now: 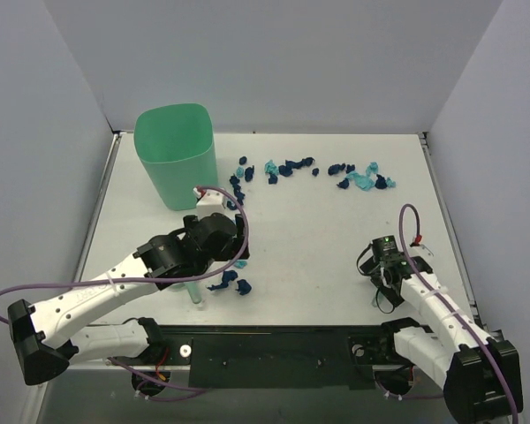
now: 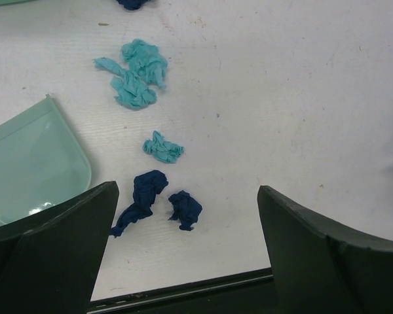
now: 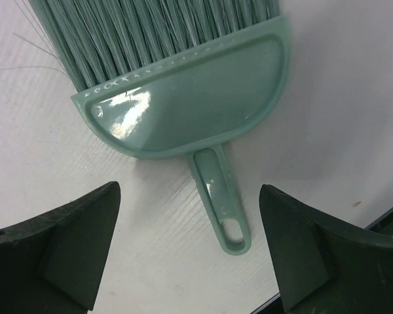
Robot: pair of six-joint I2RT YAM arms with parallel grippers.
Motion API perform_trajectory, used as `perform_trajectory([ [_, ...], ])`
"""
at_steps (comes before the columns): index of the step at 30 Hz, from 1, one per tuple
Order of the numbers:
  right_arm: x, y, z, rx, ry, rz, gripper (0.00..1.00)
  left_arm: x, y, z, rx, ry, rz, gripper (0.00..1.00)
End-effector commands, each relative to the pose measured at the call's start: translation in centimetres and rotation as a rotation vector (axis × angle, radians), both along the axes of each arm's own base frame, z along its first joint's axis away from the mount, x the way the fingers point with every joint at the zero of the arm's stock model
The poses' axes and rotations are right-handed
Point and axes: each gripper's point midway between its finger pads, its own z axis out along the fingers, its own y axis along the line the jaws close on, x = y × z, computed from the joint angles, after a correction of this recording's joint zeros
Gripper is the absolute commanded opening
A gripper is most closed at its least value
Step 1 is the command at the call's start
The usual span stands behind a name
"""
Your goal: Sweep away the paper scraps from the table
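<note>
Hovering wide and empty over near paper scraps [image 2: 146, 196]: left end effector [image 2: 187, 190] | scraps light, soft, scatter-prone, more lying along far counter [image 1: 318, 234] | right end effector [image 3: 190, 190] spread, straddling stiff brush handle [image 3: 220, 204], likeliest hold, not gripping.

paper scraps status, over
Left gripper open above paper scraps. Right gripper open, fingers either side of brush handle. Scraps unswept on table; bin beside back row.
</note>
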Motion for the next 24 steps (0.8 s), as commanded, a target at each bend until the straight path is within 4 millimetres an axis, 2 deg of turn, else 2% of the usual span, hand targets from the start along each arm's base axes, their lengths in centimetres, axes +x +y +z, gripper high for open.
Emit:
perform_trajectory([
  [1, 0.5, 1.1, -1.0, 0.076, -0.021, -0.049, 0.79, 0.6, -0.1, 1.5, -0.063, -0.037, -0.007, 0.99],
  [8, 0.3, 1.4, -2.6, 0.089, 0.023, -0.066, 0.68, 1.2, 0.5, 1.3, -0.072, -0.023, 0.011, 0.99],
  [10, 0.4, 1.5, -2.9, 0.086, 0.036, -0.059, 0.62, 1.2, 0.7, 1.3, -0.076, -0.018, 0.016, 0.99],
  [12, 0.8, 1.6, -2.9, 0.084, 0.039, -0.042, 0.55, 1.4, 0.9, 1.2, -0.079, -0.014, 0.023, 0.99],
  [13, 0.8, 1.7, -2.9, 0.081, 0.044, -0.032, 0.44, 1.6, 0.9, 1.1, -0.080, -0.011, 0.027, 0.99],
  [15, 1.0, 1.9, -2.9, 0.069, 0.056, -0.008, 0.36, 1.8, 1.0, 1.2, -0.085, -0.009, 0.034, 0.99],
  [17, 1.3, 2.3, -2.7, 0.054, 0.067, 0.025, 0.31, 2.1, 1.2, 1.0, -0.094, 0.001, 0.048, 0.99],
  [20, 1.9, 2.9, -2.3, 0.015, 0.081, 0.081, 0.28, 2.6, 0.7, 0.8, -0.156, 0.041, 0.056, 0.99],
  [21, 2.1, 3.4, -2.2, 0.001, 0.082, 0.113, 0.25, 3.2, 1.1, 0.7, -0.175, 0.050, 0.077, 0.99],
  [22, 2.6, 3.8, -1.9, -0.004, 0.086, 0.136, 0.17, 3.3, 0.6, 0.5, -0.202, 0.069, 0.068, 0.99],
  [23, 2.8, 4.4, -1.7, -0.013, 0.088, 0.171, 0.14, 3.8, 0.8, 0.3, -0.219, 0.081, 0.084, 0.99],
  [24, 3.3, 5.2, -1.4, -0.022, 0.091, 0.223, 0.10, 3.9, 0.2, 0.1, -0.249, 0.103, 0.070, 1.00],
])
